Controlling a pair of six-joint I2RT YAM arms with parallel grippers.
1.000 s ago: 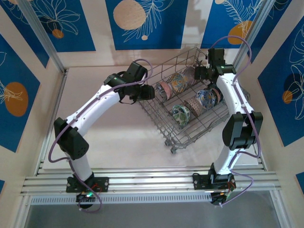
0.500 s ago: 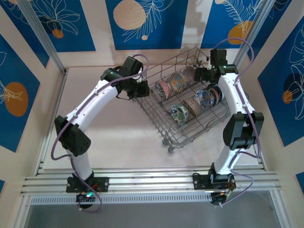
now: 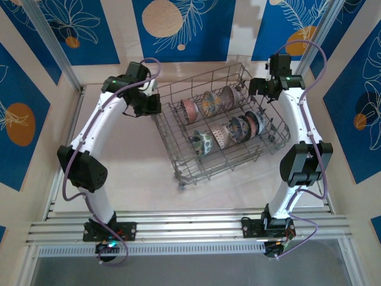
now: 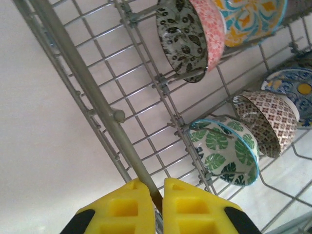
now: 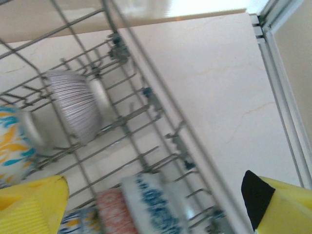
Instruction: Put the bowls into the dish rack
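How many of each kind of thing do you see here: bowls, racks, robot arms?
Bowls: 8 (3 in the far row, 5 in the near row, all inside the rack)
Dish rack: 1
Robot arms: 2
Total: 11

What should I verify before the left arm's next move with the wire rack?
1. Left gripper shut on the rim of the grey wire dish rack: ok.
2. Right gripper open, holding nothing: ok.
3. Right gripper clear of the rack's rim: cannot tell.
4. Small painted ceramic bowls standing on edge inside the rack: ok.
5. Rack's wheels all resting on the white table: cannot tell.
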